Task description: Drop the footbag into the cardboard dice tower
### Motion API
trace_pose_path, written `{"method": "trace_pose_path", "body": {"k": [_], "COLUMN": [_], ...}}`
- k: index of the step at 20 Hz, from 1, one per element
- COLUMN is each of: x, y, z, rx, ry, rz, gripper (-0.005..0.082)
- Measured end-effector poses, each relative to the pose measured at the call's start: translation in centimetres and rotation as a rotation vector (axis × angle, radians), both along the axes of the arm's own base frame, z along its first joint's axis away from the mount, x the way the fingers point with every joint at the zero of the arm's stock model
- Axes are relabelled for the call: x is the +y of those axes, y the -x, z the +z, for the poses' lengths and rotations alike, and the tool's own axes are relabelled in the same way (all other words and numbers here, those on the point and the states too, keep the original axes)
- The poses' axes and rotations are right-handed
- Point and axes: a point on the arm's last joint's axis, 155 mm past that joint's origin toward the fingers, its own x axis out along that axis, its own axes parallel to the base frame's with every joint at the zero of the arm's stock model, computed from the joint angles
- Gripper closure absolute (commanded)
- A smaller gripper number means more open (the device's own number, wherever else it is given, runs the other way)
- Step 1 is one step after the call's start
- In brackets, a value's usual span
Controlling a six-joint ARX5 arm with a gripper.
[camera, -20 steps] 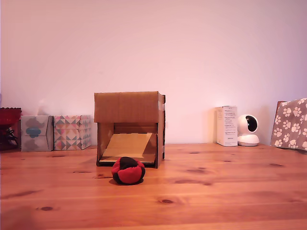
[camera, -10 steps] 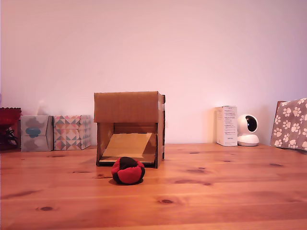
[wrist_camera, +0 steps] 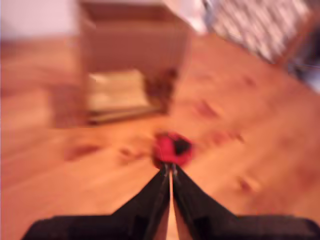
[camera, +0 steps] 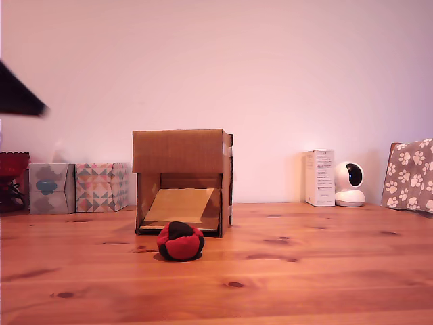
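Black two-finger gripper (wrist_camera: 170,169), jaws pressed to a thin slit w/ nothing between them, hangs over a knotty orange-brown wooden table (camera: 325,271). The small round red-and-black fabric footbag (wrist_camera: 172,148) lies on the boards just ahead of the fingertips, apart from them. Beyond it stands the brown corrugated cardboard dice tower (wrist_camera: 132,50), front opening & tan ramp (camera: 181,203) facing the gripper, footbag right before that opening. Wrist pic blurred. Dark blurred shape (camera: 19,95) at ext. view's upper left; it is the gripper's fingertips
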Motion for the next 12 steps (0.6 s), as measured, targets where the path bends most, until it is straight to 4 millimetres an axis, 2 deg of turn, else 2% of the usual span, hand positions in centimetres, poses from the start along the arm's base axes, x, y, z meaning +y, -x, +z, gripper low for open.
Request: {"method": "trace_pose_path", "body": {"k": [7,8,9,10,11,12], "x": [-4.7,-5.1,-5.4,-5.8,-6.1,-6.5], "y": [-0.7,-0.9,-1.0,-1.3,-1.6,-1.9], "z": [-3.7,-4.0,-4.2,-4.6,-4.7,-4.9], "rx": [0.061,0.06,0.059,0.059,0.05,0.037], "ry": [-0.037,-0.037,-0.037,-0.037,-0.034,-0.037], "rz": [-0.141,-0.15,-0.158,-0.164,-0.17,-0.178], "gripper": [0.0791,0.0729,0.0562,0.0283,0.0062,-0.0028]}}
